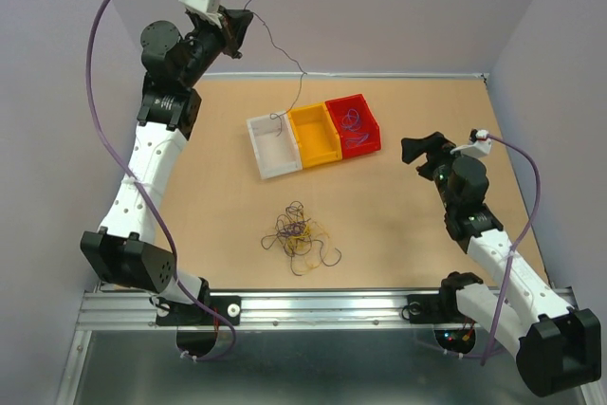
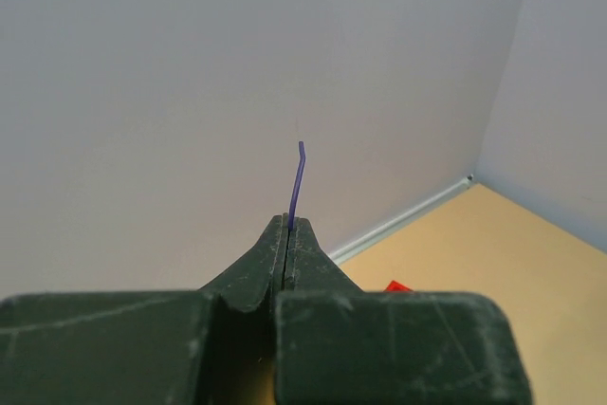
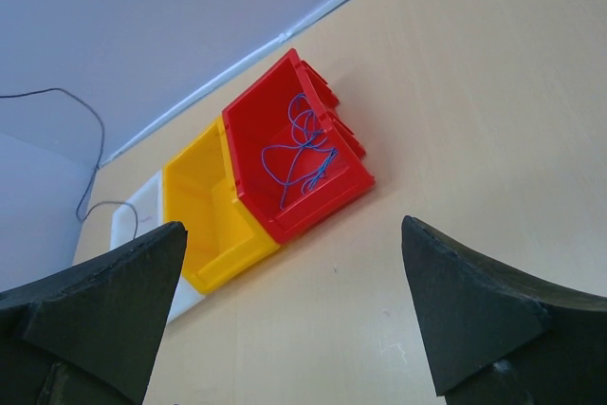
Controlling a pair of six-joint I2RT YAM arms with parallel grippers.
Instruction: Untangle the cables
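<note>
- Three open bins stand in a touching row toward the back of the table [image 1: 427,101]: white bin [image 1: 254,135], yellow bin [image 1: 305,119], red bin [image 1: 370,120], from left to right.
- The red bin holds a loose coil of purple wire [image 1: 353,120] lying on its floor.
- A single wire [image 1: 285,59] hangs down to the white bin's back edge; I cannot tell whether its end touches the floor inside.
- The left gripper [image 1: 242,21], raised high by the back wall, is clenched on that wire's upper end, and a short stub pokes past its pinched tips.
- The right gripper [image 1: 417,151] is spread wide, grasping nothing, just right of the red bin.
- The cables [image 1: 299,234] lie as a tangled purple, yellow and dark bunch on the table near the front middle, well apart from the bins.
</note>
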